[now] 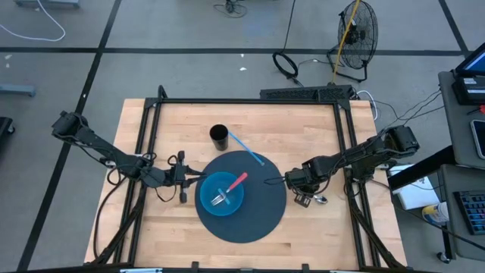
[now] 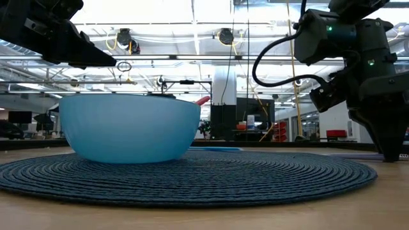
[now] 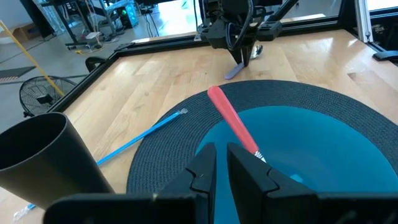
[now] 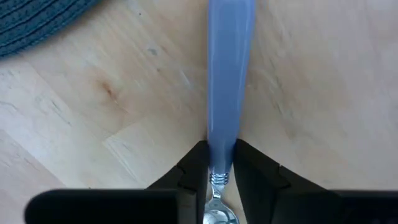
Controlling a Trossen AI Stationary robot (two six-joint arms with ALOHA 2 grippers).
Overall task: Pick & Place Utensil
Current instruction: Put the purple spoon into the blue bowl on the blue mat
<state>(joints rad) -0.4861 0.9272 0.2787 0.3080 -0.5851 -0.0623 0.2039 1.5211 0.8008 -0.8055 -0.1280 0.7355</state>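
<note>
Pick step. The utensil in hand is a spoon (image 4: 222, 118) with a pale blue-violet handle, lying flat on the bare bench (image 1: 326, 235) just beside the round dark placemat (image 1: 258, 216), on the side away from the left arm. Its metal neck and bowl point toward the right wrist.

The right tool (image 4: 221, 163) is down at the bench with one finger on each side of the handle's lower end, where the handle meets the metal neck. The fingers are narrowed to about the handle's width and appear to touch it. The spoon still lies on the wood, so the grasp reads as just forming, not yet a lift.

The next move likely calls for a firm pinch, then a straight rise. The hold is near one end, so the long handle may tip. Carriage would then go toward the blue bowl (image 1: 220, 199) on the left part of the placemat, which already holds a red-handled fork (image 1: 229, 189).

The left tool (image 3: 221, 168) hangs over the bowl's rim, fingers nearly together and holding nothing. A black cup (image 1: 219, 137) and a blue straw (image 1: 246, 149) lie at the placemat's far edge.
</note>
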